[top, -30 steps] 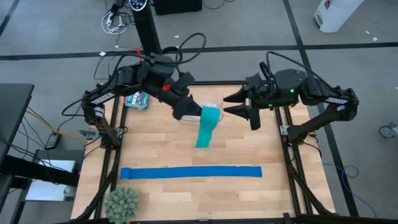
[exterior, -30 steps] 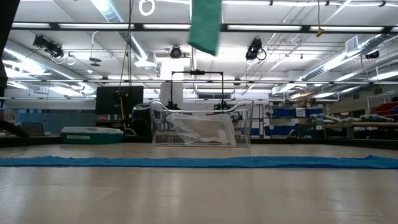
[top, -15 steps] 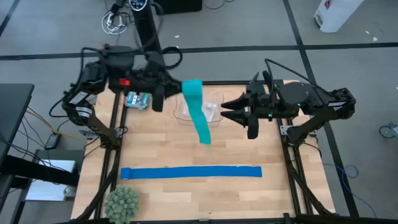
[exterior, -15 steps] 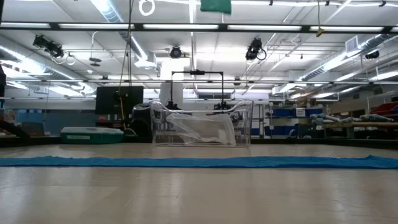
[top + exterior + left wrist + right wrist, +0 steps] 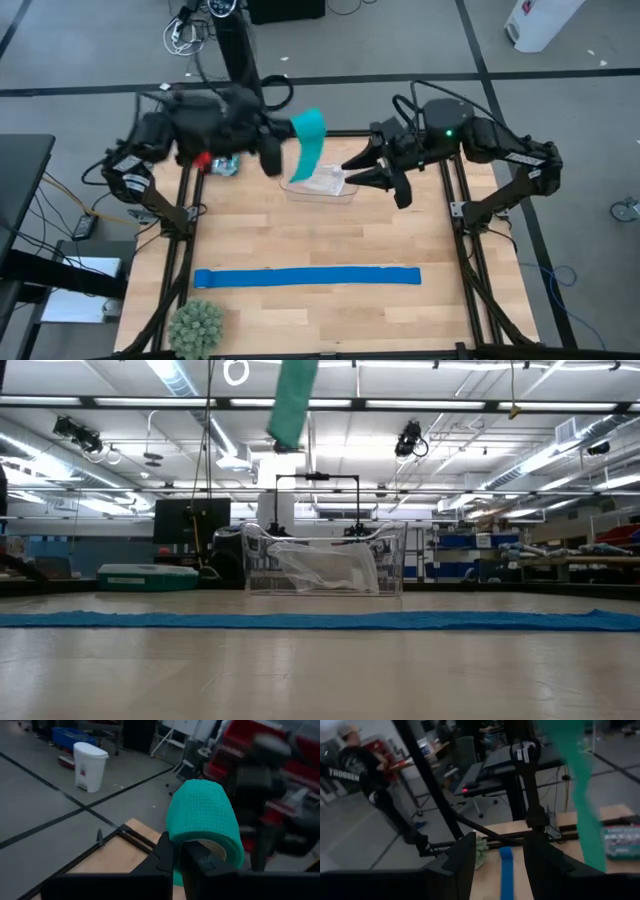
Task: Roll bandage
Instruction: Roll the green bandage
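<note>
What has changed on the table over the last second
The left gripper, shut on the bandage, swung it up and back toward the clear container. The right gripper moved toward that strip, jaws narrowing but open. The blue strip and spiky ball stayed put.

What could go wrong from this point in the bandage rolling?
1. The left claw pinches only one end of the teal bandage, so the loose tail hanging in the air may swing and miss the open right claw.
2. The tail hangs over the clear plastic container and might drop into it or snag on its rim.
3. The two claws are close together above the table's far edge, so a hasty grab risks a collision.
</note>
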Controlling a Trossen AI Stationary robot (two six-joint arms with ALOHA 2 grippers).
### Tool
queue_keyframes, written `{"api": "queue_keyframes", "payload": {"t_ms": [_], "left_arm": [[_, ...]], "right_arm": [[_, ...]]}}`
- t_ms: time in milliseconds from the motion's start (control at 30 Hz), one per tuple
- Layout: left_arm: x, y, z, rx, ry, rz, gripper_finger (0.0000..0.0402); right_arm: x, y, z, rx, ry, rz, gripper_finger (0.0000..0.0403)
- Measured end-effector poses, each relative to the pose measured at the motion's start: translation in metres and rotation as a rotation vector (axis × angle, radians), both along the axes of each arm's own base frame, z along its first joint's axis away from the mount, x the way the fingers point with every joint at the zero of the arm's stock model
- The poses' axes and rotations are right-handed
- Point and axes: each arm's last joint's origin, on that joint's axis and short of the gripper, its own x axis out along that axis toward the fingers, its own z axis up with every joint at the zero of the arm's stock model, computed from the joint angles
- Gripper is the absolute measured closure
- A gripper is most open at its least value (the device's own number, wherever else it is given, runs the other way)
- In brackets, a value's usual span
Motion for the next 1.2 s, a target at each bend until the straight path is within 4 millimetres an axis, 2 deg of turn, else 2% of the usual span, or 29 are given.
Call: {"api": "queue_keyframes", "payload": {"t_ms": [67, 233, 333, 500, 633, 800, 900, 1033, 1200], "left_arm": [[0.012, -0.011, -0.006, 0.008, 0.02, -0.008, 0.0382], [0.024, -0.03, -0.016, 0.047, 0.068, 0.029, 0.0383], [0.025, -0.033, -0.016, 0.077, 0.08, 0.023, 0.0383], [0.02, -0.035, -0.013, 0.127, 0.089, -0.033, 0.0383], [0.005, -0.034, -0.004, 0.147, 0.066, -0.136, 0.0383], [-0.02, -0.032, 0.008, 0.169, 0.028, -0.239, 0.0383], [-0.036, -0.032, 0.011, 0.18, 0.028, -0.272, 0.0383], [-0.052, -0.031, 0.01, 0.19, 0.08, -0.308, 0.0383], [-0.058, -0.033, 0.001, 0.145, 0.159, -0.326, 0.0383]], "right_arm": [[-0.005, -0.002, 0.002, -0.05, -0.012, 0.038, 0.0247], [-0.026, -0.007, 0.013, -0.134, -0.07, 0.052, 0.0248], [-0.028, -0.014, 0.012, -0.137, -0.055, 0.019, 0.0248], [-0.027, -0.023, 0.014, -0.048, -0.058, -0.046, 0.0248], [-0.022, -0.027, 0.015, 0.022, -0.075, -0.121, 0.0248], [-0.013, -0.024, 0.022, 0.073, -0.162, -0.121, 0.0248], [-0.002, -0.02, 0.015, 0.111, -0.126, -0.156, 0.0249], [0.013, -0.007, 0.006, 0.155, -0.088, -0.165, 0.025], [0.03, 0.015, -0.004, 0.131, -0.065, -0.179, 0.025]]}}
